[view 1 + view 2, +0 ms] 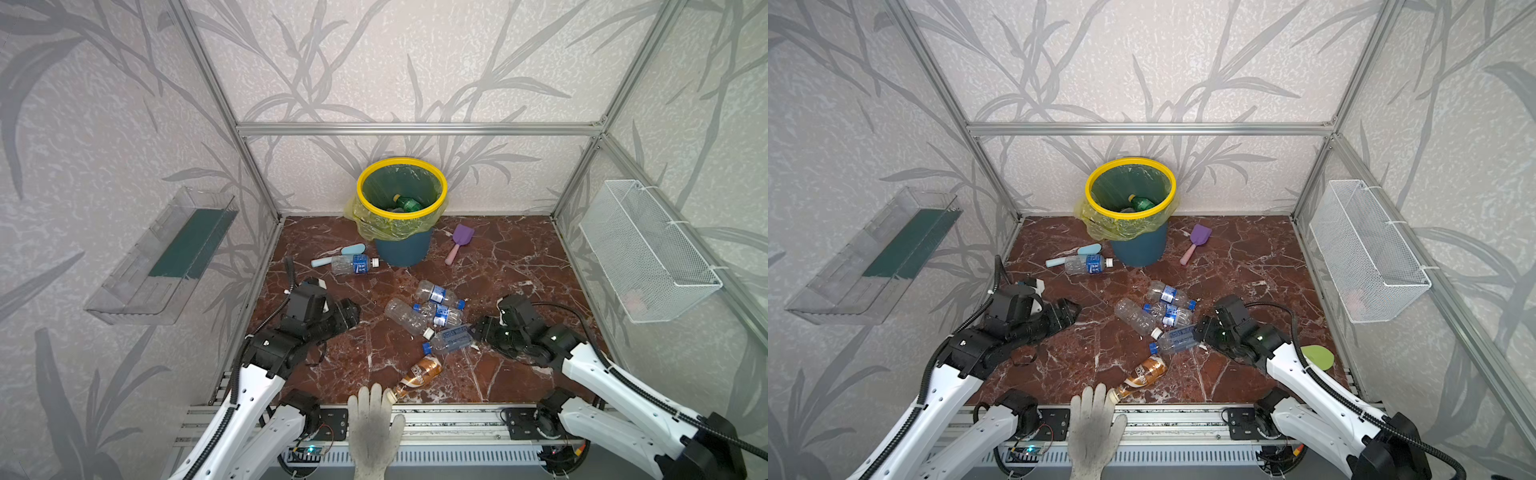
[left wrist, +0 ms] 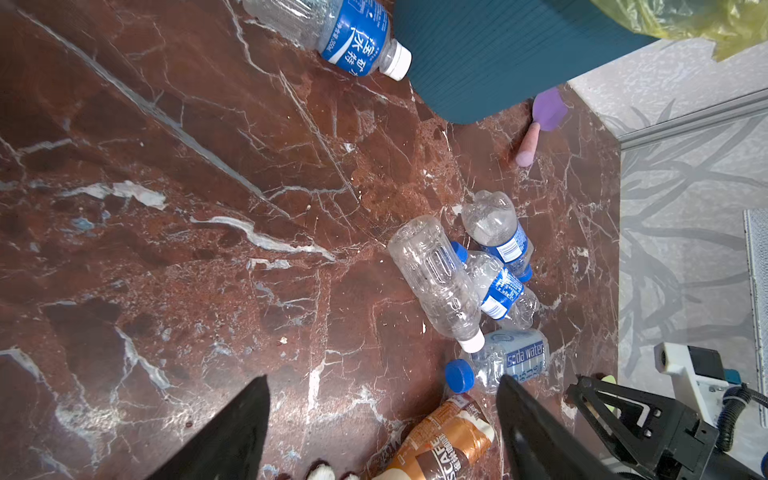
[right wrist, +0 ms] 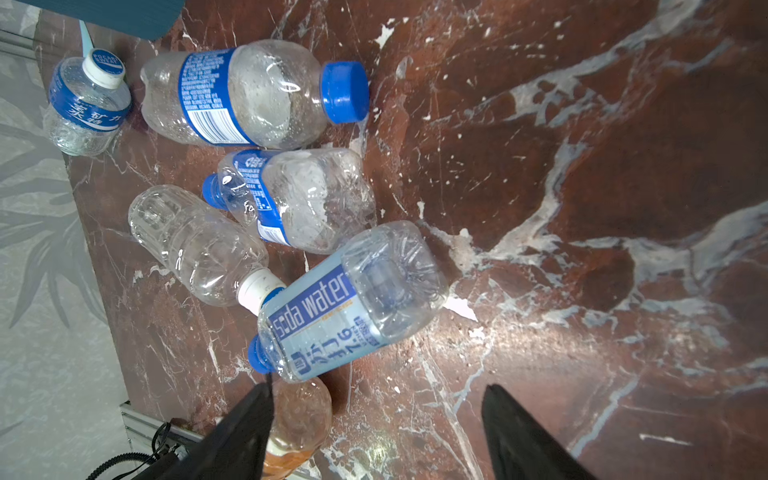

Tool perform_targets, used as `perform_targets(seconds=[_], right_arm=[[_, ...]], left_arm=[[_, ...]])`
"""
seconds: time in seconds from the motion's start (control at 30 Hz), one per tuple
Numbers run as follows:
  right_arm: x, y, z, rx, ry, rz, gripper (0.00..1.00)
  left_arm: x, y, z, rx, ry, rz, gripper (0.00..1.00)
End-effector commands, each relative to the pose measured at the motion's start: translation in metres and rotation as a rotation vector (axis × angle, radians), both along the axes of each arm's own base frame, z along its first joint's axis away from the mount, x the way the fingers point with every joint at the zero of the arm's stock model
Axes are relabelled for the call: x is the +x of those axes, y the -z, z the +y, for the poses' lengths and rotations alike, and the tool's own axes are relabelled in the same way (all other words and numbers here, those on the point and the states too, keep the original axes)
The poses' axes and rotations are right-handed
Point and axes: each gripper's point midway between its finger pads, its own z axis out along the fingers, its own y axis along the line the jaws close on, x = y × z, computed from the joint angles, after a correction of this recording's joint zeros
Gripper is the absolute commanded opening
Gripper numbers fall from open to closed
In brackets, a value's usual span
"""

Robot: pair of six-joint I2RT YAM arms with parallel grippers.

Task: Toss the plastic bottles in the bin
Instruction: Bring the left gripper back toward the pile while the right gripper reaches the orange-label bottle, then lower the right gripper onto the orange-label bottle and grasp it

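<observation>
**A:** Grippers first?

**B:** The left gripper has its fingers spread wide with nothing between them, high over bare floor at 9 o'clock. The right gripper is spread too and carries nothing. The soda bottle lies just ahead of its tips, near 4 o'clock.

**A:** The other bottles?

**B:** Three clear bottles lie touching at the centre, just past the soda bottle. A brown bottle lies at 6 o'clock, with its cap by a gloved hand on the front rail. A white-capped bottle lies at 11, beside a blue shovel. The bin stands at 12 against the back wall, with a green bottle inside.

**A:** Surface, room?

**B:** The floor is flat red-brown marble with white veins. Leaf-patterned walls in a metal frame close three sides. A tray hangs on the 9 o'clock wall and a basket at 3.

**A:** Open room?

**B:** The floor is bare from 1 to 3, past a purple shovel, and at 7.
</observation>
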Motion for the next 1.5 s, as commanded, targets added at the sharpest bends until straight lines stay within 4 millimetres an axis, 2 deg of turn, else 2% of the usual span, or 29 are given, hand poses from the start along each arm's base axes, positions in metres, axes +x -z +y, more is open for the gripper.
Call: perform_targets(seconds=[0.0,0.23,0.4,0.8,1.03,1.3,1.47], right_arm=[[-0.002,-0.003,0.010,0.025,-0.002,0.013,0.79],[-0.011,0.000,0.032,0.030,-0.012,0.029,0.79],[-0.021,-0.003,0.053,0.028,-0.039,0.032,0.79],[-0.049,0.004,0.102,0.114,-0.008,0.088,0.78],[-0.057,0.005,0.124,0.158,0.028,0.084,0.78],[-0.062,0.026,0.140,0.225,0.083,0.120,0.79],[-0.066,0.035,0.155,0.224,0.060,0.157,0.81]], left_arm=[[-0.002,0.001,-0.005,-0.046,0.003,-0.006,0.85],[-0.009,0.023,-0.006,-0.057,0.006,0.041,0.85],[-0.012,0.029,-0.004,-0.055,-0.002,0.047,0.85],[-0.018,0.033,-0.002,-0.046,0.002,0.053,0.85],[-0.021,0.033,0.001,-0.044,-0.003,0.044,0.85],[-0.020,0.030,0.001,-0.035,0.002,0.034,0.85],[-0.020,0.030,0.002,-0.028,0.004,0.035,0.85]])
